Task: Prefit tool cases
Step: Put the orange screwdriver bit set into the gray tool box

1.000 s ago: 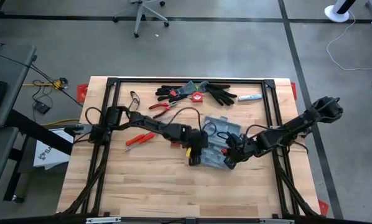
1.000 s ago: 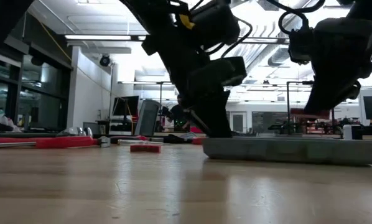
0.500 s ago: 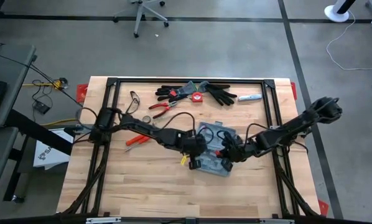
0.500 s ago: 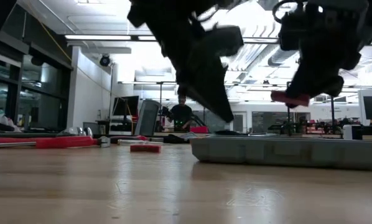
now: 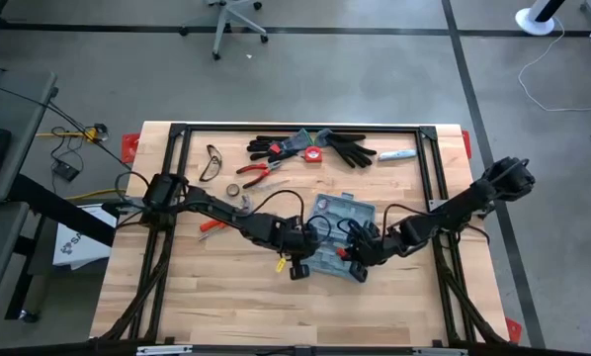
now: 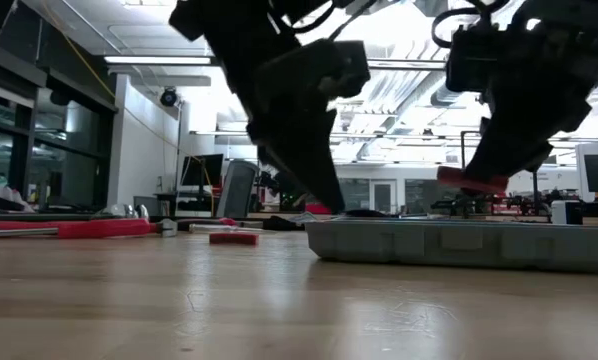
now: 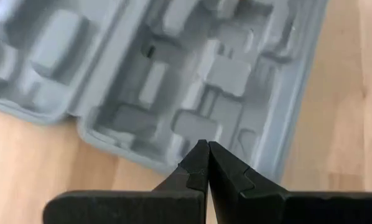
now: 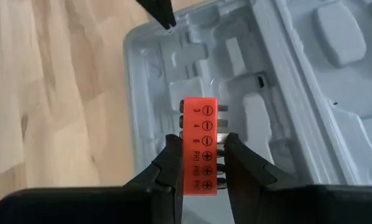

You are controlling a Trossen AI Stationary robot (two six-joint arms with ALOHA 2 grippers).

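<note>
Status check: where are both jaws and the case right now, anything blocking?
Left gripper shut, empty, tips at the open tool case near edge. Right gripper shut on the red bit holder, above the case's moulded tray. Nothing blocking.

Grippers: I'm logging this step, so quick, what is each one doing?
Left gripper: shut, holding nothing, at the tool case edge.
Right gripper: shut on the red bit holder, above the case.

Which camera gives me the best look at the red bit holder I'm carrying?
Right wrist view: the red bit holder is mid-frame, markings legible, between the right gripper fingers. Low view shows a red sliver; high view a speck; left wrist none.
</note>
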